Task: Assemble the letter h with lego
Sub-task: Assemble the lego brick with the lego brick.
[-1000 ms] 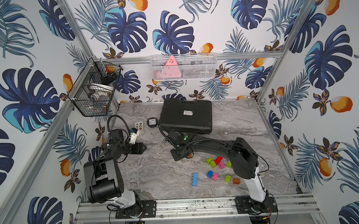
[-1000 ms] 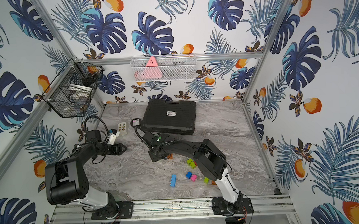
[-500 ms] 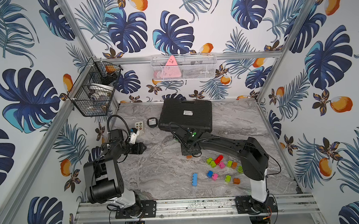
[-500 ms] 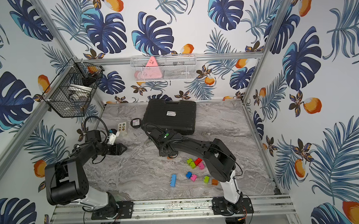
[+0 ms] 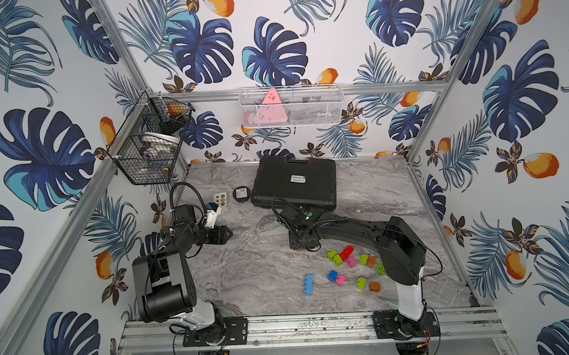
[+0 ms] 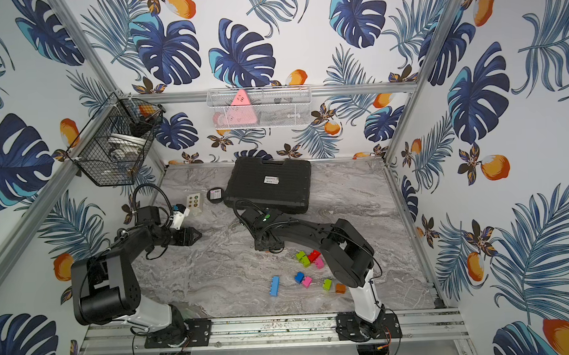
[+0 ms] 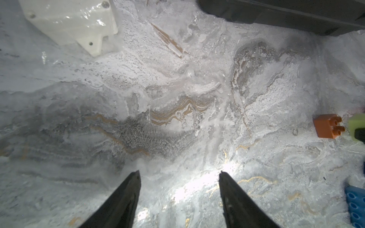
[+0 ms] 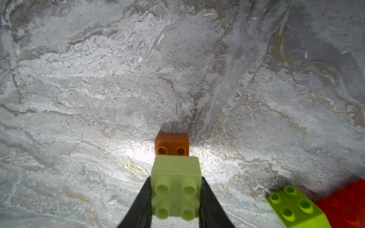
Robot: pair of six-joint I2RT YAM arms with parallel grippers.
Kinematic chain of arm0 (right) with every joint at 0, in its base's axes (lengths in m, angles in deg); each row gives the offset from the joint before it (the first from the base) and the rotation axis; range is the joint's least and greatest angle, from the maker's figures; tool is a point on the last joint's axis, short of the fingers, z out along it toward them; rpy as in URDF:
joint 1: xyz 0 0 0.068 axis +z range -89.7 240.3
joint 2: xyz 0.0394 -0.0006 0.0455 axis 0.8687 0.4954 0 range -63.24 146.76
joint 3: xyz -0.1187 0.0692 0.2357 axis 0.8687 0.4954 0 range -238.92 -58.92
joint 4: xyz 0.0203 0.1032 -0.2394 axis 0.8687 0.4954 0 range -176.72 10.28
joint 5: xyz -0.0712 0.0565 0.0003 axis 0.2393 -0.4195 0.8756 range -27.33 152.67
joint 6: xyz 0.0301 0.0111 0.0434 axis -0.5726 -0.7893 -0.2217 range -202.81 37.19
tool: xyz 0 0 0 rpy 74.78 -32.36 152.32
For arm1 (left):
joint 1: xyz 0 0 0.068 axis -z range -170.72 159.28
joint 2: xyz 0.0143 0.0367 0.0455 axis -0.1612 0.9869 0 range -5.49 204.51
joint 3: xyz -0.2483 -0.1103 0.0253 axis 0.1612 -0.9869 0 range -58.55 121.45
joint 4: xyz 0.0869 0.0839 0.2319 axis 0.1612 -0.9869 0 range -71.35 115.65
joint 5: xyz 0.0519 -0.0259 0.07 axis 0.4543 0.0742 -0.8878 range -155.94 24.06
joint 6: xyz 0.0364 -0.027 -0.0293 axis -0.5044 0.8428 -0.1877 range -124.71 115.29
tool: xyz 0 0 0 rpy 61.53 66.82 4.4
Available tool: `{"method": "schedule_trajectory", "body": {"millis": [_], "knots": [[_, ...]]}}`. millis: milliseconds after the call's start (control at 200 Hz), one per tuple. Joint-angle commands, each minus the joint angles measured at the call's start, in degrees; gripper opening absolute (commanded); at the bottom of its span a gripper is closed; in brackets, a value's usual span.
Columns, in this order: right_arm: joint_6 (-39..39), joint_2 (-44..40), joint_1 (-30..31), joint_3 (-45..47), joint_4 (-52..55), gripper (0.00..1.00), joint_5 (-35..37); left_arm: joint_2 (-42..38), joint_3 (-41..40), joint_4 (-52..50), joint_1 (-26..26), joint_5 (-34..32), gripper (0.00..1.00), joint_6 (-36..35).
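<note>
Grey marbled counter (image 5: 248,285) carries the lego in both top views: loose bricks (image 5: 351,261) lie scattered on the right side, with a long blue brick (image 5: 309,284) at the scatter's left edge. The right end effector (image 5: 304,246) points down at the counter just beyond the scatter, near a black case (image 5: 293,184). The left end effector (image 5: 228,235) hangs on the left side, well apart from the bricks.

Left wrist view: the fingers stand wide apart with nothing between them. An orange brick (image 7: 325,126) lies on the counter further off.

Right wrist view: the fingers are clamped on two opposite sides of a lime green brick (image 8: 176,189), studs toward the camera. The orange brick (image 8: 171,143) sits just beyond it; contact between the two cannot be determined. A second lime brick (image 8: 296,207) and a red brick (image 8: 345,203) lie side by side nearby.
</note>
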Motion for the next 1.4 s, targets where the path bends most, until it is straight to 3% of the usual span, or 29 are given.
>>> {"method": "schedule_trajectory", "body": {"millis": [0,641,1067,1393], "knots": [[-0.5,0.5,-0.5,0.6,-2.3,0.34,-1.7,0.0,0.2,0.1,-0.1,0.9,0.69,-0.7],[1.2,2.2,-0.6,1.3,-1.9,0.33,-1.1,0.2,0.3,-0.2,-0.1,1.2,0.69,-0.9],[1.6,13.3,-0.8,-3.0,7.6,0.27,2.2,0.1,0.3,-0.3,-0.2,1.5,0.69,-1.0],[2.4,6.3,-4.4,-1.6,5.6,0.28,1.2,0.1,0.4,-0.4,-0.1,1.7,0.69,-1.1]]}}
